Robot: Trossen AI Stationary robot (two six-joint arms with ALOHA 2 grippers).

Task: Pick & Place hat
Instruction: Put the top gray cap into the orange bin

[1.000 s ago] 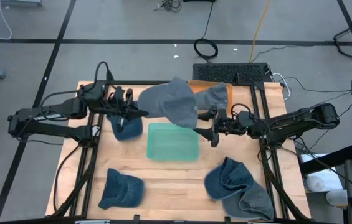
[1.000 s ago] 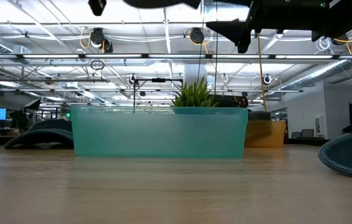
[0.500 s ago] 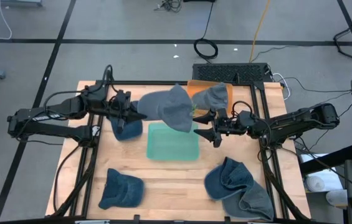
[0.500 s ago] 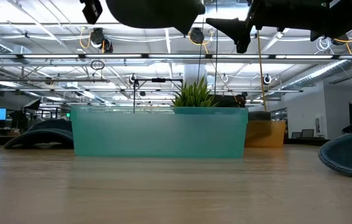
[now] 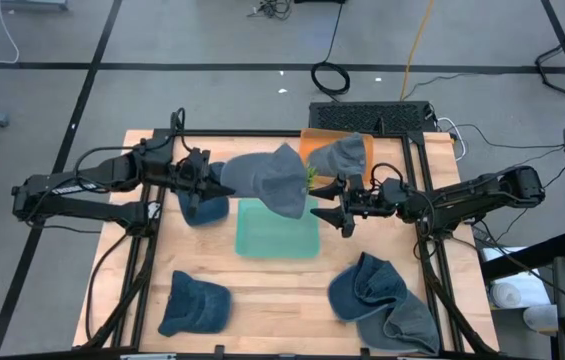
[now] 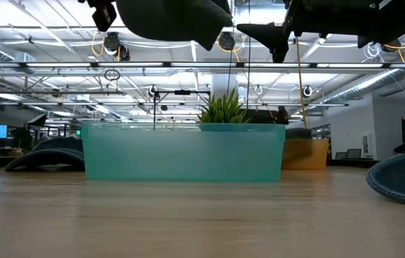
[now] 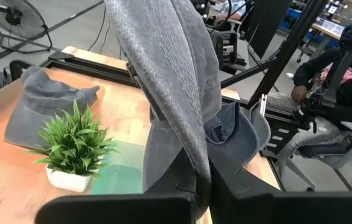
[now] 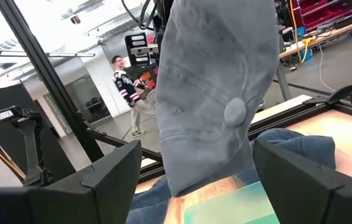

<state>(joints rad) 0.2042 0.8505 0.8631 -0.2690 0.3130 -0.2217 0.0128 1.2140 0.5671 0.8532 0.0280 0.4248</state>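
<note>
A grey hat hangs in the air over the far edge of the teal bin, with my left gripper shut on it from the table's left. In the low view the hat floats well above the bin. My right gripper stands open just right of the hat, pointing at it; its wrist view shows the hat's crown and button between the spread fingers, not touching them. My left gripper pinches the hat's edge between its two fingers; one layer or several, I cannot tell. The fingers come nearly level from the table's left. The hat is lifted clear, stretching out beyond the fingertips and sagging over the bin.
A small potted plant stands behind the bin. An orange bin at the back holds another grey hat. Blue hats lie at the left, near left and near right. A person moves beyond the table.
My left gripper has tipped downward and sunk a little, still shut on the grey hat. The hat has dropped with it, coming lower into the low view, and its free end has drawn away from my right gripper toward the table's left. My right gripper has stayed still.
</note>
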